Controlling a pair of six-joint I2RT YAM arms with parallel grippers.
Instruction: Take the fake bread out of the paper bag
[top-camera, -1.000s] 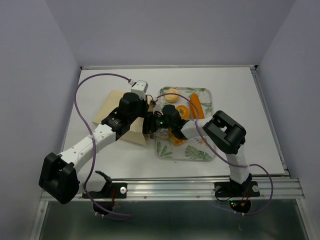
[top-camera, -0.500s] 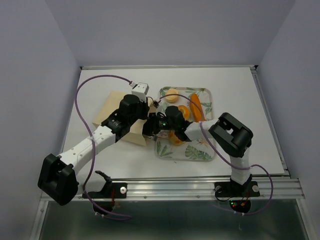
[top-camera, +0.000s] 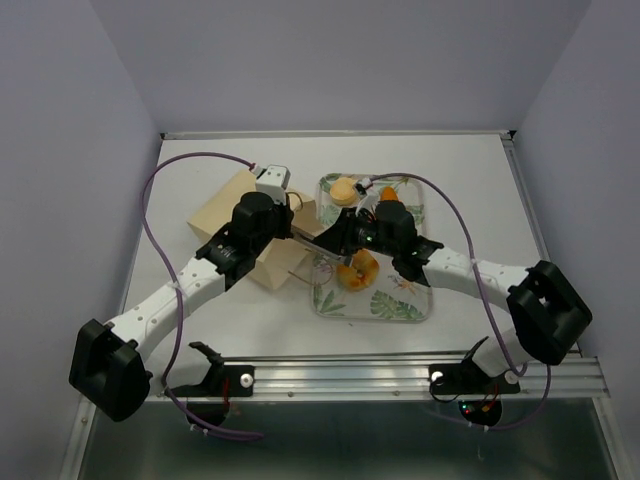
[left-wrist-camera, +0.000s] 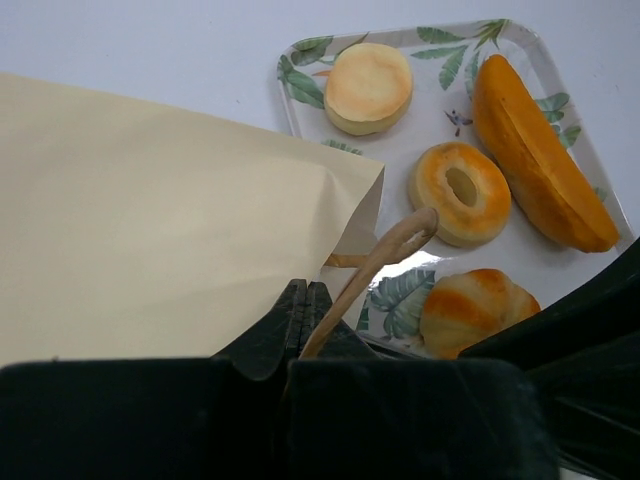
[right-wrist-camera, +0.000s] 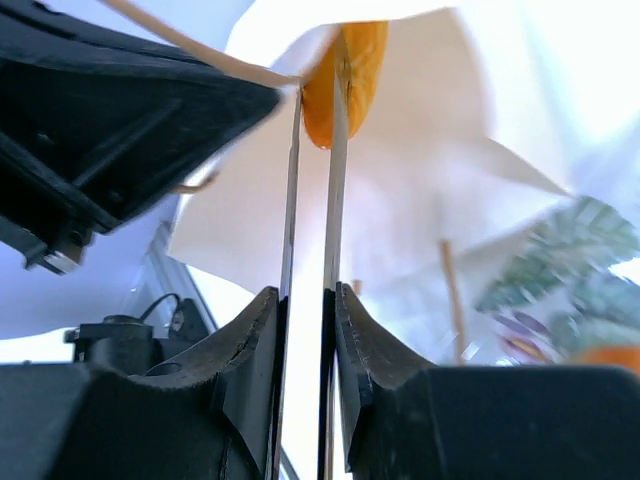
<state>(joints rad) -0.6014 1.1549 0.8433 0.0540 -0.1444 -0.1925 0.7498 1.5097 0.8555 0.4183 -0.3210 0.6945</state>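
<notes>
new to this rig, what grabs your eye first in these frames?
The right gripper is inside the mouth of the paper bag and appears to pinch an orange bread piece at its tips. The left gripper pinches the bag's loop handle. Beside the bag, the leaf-patterned tray holds the pale round bun, ring bun, long loaf and oval roll.

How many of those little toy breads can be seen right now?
5. Four lie on the tray: pale round bun, ring bun, long loaf, oval roll. A fifth orange piece shows at the tips of the right gripper, against the paper bag. Others may be hidden inside.
</notes>
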